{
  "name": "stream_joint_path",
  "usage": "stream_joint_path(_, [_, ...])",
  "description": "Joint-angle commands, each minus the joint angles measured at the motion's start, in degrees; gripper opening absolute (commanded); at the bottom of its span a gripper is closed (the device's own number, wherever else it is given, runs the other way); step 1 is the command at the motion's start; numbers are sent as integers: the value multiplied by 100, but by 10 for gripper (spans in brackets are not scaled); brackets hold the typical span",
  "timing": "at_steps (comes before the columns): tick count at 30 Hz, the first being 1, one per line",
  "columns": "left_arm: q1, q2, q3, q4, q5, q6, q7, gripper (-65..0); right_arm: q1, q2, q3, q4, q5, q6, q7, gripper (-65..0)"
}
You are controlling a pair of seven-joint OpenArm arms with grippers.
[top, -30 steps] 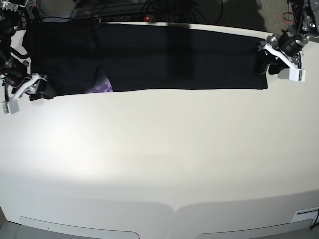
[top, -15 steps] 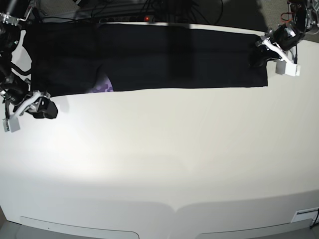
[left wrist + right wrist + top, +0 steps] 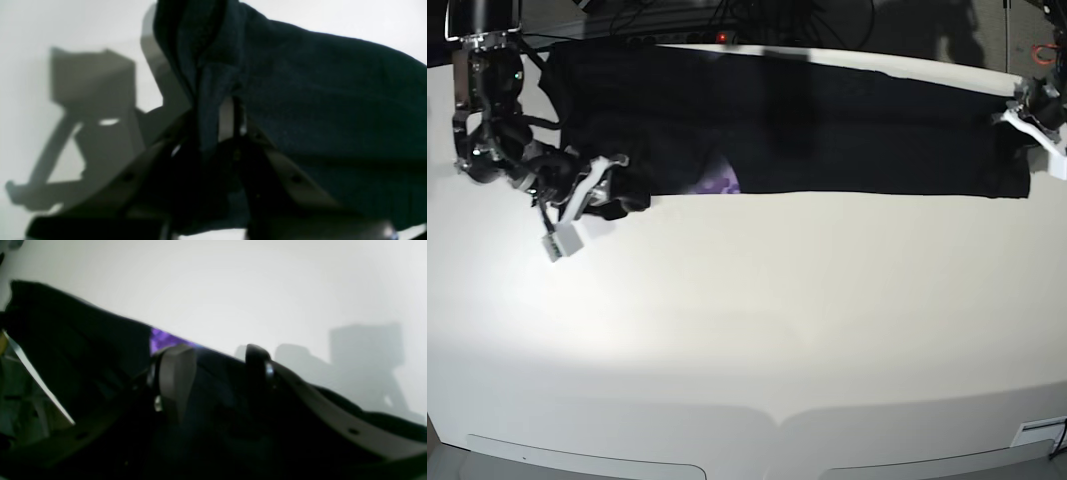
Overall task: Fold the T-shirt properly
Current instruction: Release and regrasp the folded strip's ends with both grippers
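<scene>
The T-shirt (image 3: 827,130) lies as a long dark band across the far side of my bench (image 3: 757,330), running from about ten o'clock to two o'clock in the base view, with a purple patch of print (image 3: 722,183) peeking from its near edge.

My left jaws (image 3: 217,133) are closed narrow on a bunched fold of black cloth at the shirt's two o'clock end; the wrist view shows fabric pinched and draped over them. My right jaws (image 3: 217,380) stand apart at the nine o'clock end, over or around the hem near the purple print; I cannot tell whether any cloth sits between them.

To do this step well, I judge I should get the right jaws onto both layers of that hem before lifting, then move both ends together and level, keeping the cloth taut so the fold line lands straight.

Hard to make out: both wrist views are blurred and dark. The left arm is cut off by the frame edge in the base view, and the shirt's sleeves and collar are lost in the black.
</scene>
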Motion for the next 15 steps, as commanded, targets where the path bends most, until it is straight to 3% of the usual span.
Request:
stream_joint_path(1, [-46, -203, -44, 74, -2, 92, -199, -650, 81, 68, -116, 90, 24, 32, 225, -396])
stream_joint_path(6, [-61, -645, -44, 79, 166, 647, -334, -650, 111, -284, -546, 90, -459, 32, 330, -396])
stream_joint_path(9, [-57, -743, -46, 223, -304, 638, 208, -650, 129, -535, -551, 90, -739, 32, 345, -396])
stream_joint_path(12, [7, -623, -44, 616, -1187, 216, 855, -650, 195, -726, -551, 90, -1145, 32, 350, -396])
stream_joint_path(15, [166, -232, -37, 1239, -1840, -96, 1174, -650, 280, -831, -549, 90, -1379, 32, 323, -396])
